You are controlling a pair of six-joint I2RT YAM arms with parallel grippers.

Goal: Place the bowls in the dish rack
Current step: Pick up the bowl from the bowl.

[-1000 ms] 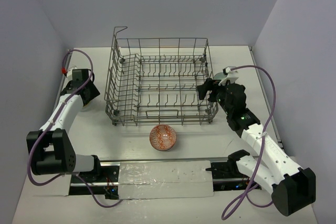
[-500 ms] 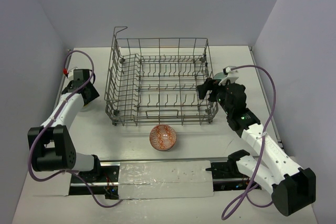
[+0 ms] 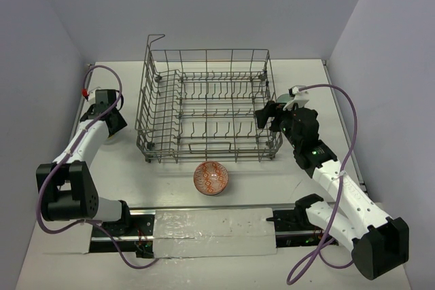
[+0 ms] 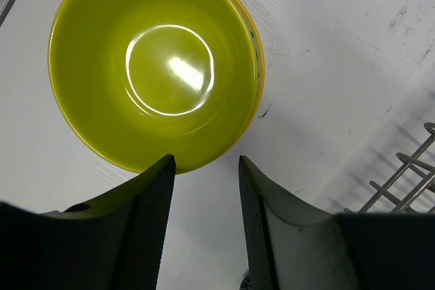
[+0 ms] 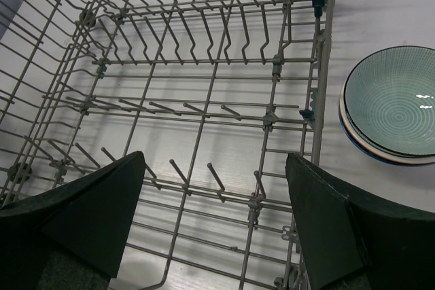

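1. Since a second ago the left gripper's jaws have moved closer together; the right arm and the red-white bowl [image 3: 211,177] lie as before.
2. The left gripper [image 4: 204,161] hangs over a lime bowl [image 4: 156,66] with its jaws parted a little and nothing between them; its fingertips [image 4: 163,168] sit at the bowl's near rim, and whether they touch it cannot be told.
3. An orange rim [image 4: 259,66] shows under the lime bowl's right edge; a corner of the dish rack [image 4: 408,181] is near.
4. The right gripper [image 5: 212,164] is spread wide and empty, held above the rack's right end with tines below it.
5. Just outside the rack's right wall, a teal ringed bowl [image 5: 401,100] lies on top of a stack; white and dark-blue rims show beneath it.
6. In the top view the red-white bowl sits upright on the table, just in front of the rack's near side; no bowl is in the rack.
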